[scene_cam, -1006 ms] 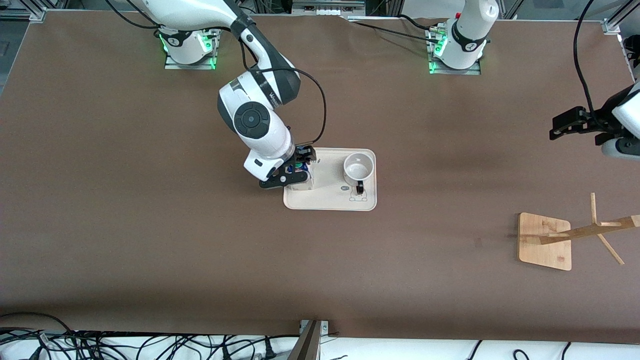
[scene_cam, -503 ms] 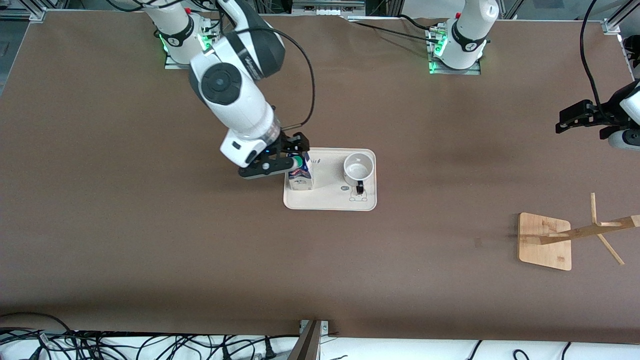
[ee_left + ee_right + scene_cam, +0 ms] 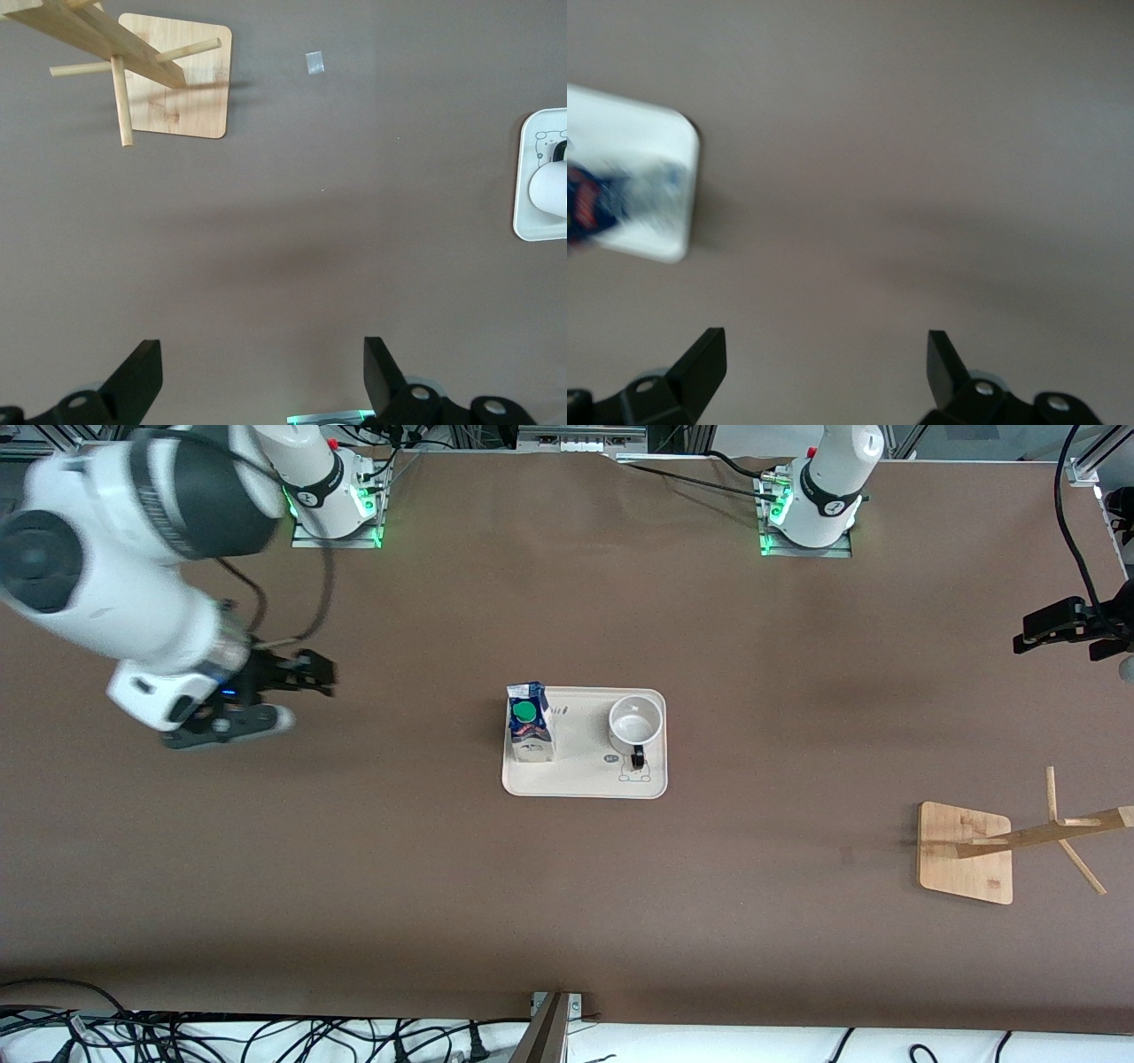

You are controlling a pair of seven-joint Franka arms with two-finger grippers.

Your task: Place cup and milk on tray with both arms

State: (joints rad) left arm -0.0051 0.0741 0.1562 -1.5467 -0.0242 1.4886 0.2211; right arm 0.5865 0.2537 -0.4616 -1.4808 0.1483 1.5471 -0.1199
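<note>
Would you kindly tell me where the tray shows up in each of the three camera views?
Front view: the tray sits mid-table, carrying the milk and the cup.
Left wrist view: the tray is cut by the frame edge.
Right wrist view: a blurred corner at the edge.
Shared landmark: the tray's rounded cream rim.

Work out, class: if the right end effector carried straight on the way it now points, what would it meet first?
Probably only bare table: the open right end effector points down at brown tabletop, with the tray off to one side.
</note>
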